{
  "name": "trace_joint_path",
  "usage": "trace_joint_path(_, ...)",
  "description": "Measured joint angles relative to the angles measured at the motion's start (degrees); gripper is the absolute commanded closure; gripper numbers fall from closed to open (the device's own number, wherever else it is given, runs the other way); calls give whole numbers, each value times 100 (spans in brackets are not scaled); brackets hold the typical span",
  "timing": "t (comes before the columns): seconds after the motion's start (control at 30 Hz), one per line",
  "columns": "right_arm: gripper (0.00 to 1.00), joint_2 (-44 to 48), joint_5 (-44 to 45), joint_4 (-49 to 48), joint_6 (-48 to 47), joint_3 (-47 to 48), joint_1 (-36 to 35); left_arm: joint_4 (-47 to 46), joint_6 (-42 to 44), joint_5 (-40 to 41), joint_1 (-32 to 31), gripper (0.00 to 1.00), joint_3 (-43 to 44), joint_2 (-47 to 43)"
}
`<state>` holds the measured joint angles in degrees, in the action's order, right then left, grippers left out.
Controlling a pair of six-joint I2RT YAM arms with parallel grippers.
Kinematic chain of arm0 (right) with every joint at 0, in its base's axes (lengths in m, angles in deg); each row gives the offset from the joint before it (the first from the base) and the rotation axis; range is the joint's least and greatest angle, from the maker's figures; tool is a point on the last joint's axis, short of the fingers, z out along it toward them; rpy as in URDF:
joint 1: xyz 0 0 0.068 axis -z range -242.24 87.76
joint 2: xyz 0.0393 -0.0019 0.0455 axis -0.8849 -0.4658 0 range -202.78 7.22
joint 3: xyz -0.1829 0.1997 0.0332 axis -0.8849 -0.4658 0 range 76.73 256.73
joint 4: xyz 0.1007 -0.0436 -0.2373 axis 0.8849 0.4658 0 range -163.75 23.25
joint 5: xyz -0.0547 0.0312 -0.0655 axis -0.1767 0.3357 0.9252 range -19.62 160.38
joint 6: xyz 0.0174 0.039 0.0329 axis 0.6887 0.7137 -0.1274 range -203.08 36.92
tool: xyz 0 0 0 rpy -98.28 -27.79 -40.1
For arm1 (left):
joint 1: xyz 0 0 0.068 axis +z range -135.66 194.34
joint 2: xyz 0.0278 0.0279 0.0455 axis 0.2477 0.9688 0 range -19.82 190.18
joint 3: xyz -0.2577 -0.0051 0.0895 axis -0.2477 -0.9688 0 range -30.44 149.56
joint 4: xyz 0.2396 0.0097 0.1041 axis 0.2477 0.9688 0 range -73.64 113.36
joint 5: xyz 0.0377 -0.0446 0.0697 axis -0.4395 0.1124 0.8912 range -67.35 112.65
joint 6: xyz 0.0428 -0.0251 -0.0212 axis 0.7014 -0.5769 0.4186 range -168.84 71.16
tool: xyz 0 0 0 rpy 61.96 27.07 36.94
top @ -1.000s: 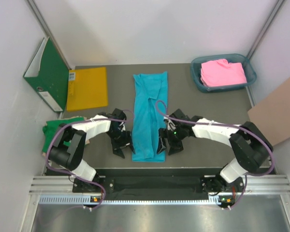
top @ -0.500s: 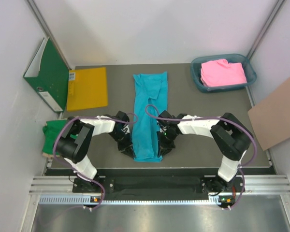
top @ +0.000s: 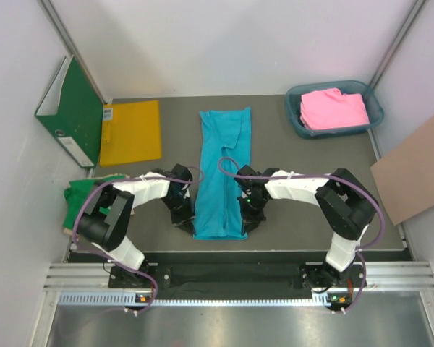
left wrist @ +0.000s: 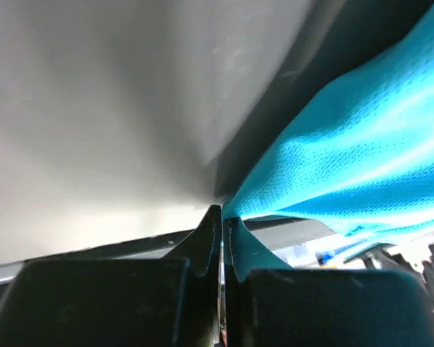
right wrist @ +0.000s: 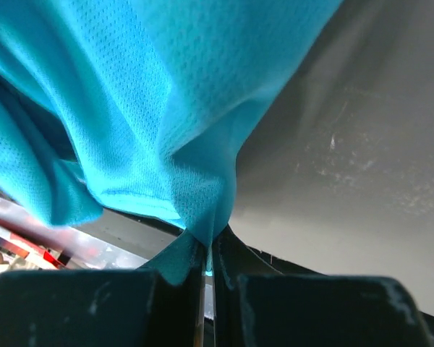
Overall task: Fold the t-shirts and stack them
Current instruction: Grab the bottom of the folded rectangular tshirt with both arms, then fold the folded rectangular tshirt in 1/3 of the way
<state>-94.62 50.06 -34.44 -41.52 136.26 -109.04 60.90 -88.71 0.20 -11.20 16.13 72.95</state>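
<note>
Turquoise t-shirt (top: 221, 173) lies lengthwise on the bench (top: 311, 159); left claw (left wrist: 222, 217) and right claw (right wrist: 210, 242) each clamp a near hem corner, presumably to fold it over.

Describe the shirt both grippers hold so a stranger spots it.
On the grey table, a long turquoise t-shirt runs down the middle, near end pinched by the left gripper and right gripper. The pink t-shirt sits in a bin, the green t-shirt bunched at the left edge.
</note>
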Motion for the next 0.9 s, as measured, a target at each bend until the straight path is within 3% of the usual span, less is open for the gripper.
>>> trace_joint_path(0.2,100,140,81,151,-85,81,-7,442,90,271,0,100,234,-197)
trace_joint_path(0.47,100,144,520,800,-503,1231,-4,769,212,492,7,100,1738,-120)
trace_joint_path(0.67,100,109,850,1137,-962,2192,245,931,321,588,68,100,2918,546)
trace_joint_path(0.9,100,-505,1016,1338,-1593,3300,1113,1108,446,671,407,100,4540,1644)
